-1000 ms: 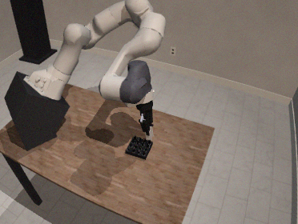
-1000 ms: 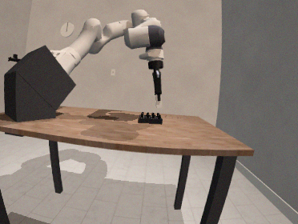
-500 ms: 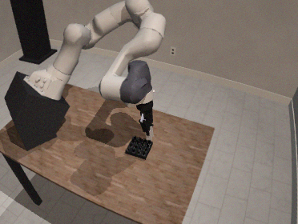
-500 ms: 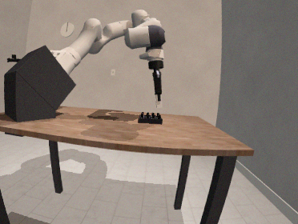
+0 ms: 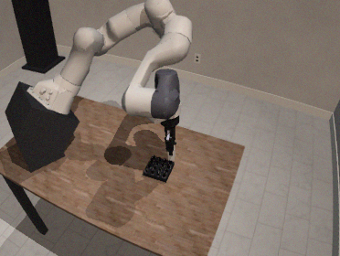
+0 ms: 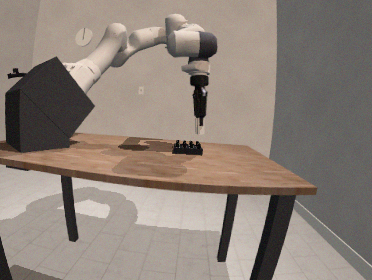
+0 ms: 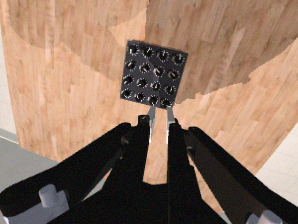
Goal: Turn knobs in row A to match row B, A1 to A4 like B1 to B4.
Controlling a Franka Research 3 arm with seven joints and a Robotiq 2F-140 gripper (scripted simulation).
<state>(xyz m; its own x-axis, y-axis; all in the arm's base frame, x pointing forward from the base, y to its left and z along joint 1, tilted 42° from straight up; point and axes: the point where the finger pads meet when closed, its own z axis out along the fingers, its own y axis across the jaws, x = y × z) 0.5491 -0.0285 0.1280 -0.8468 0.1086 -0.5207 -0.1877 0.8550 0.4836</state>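
Observation:
The black knob box (image 5: 155, 177) (image 6: 188, 151) (image 7: 150, 77) stands on the table. It carries a four by four grid of dark knobs with pale rings of marks. In the wrist view it lies slightly turned. The printed names, the socket and the exact knob pointings are too small to read. My gripper (image 5: 171, 158) (image 6: 200, 131) (image 7: 160, 114) points down with its fingers a little apart and nothing between them. In the wrist view its tips appear just below the box's lower right corner knobs. In the exterior view they are above the box, not touching it.
The wooden table (image 5: 206, 183) (image 6: 250, 172) (image 7: 60, 110) bears the box. The arm's dark angular base (image 5: 38, 133) (image 6: 45, 110) stands at the table's left end. Shadows of the arm fall across the table and over part of the area around the box.

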